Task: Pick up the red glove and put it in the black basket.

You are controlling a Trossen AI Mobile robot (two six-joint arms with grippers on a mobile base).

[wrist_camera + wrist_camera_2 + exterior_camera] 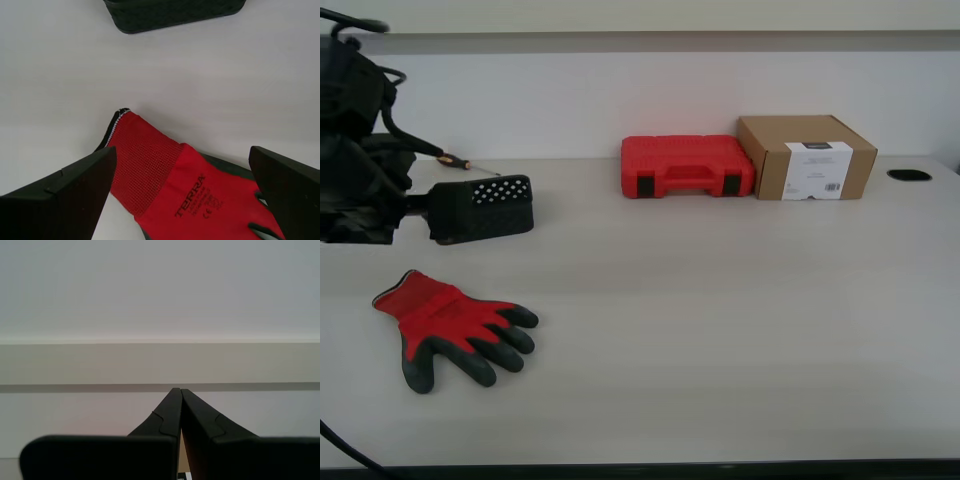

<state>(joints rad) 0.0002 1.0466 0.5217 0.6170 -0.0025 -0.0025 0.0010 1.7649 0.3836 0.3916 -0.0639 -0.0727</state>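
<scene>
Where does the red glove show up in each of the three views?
Exterior view: red glove flat on the table, lower in the exterior view's left.
First wrist view: its cuff between my first gripper's open jaws.
Second wrist view: not in it.
Shared landmark: the black basket.

Red tool case touches cardboard box; screwdriver well apart.

Pale table, red glove laid flat at 8 o'clock, black basket at 10 o'clock, screwdriver behind it, red tool case and cardboard box positioned at 1 o'clock, touching
</scene>
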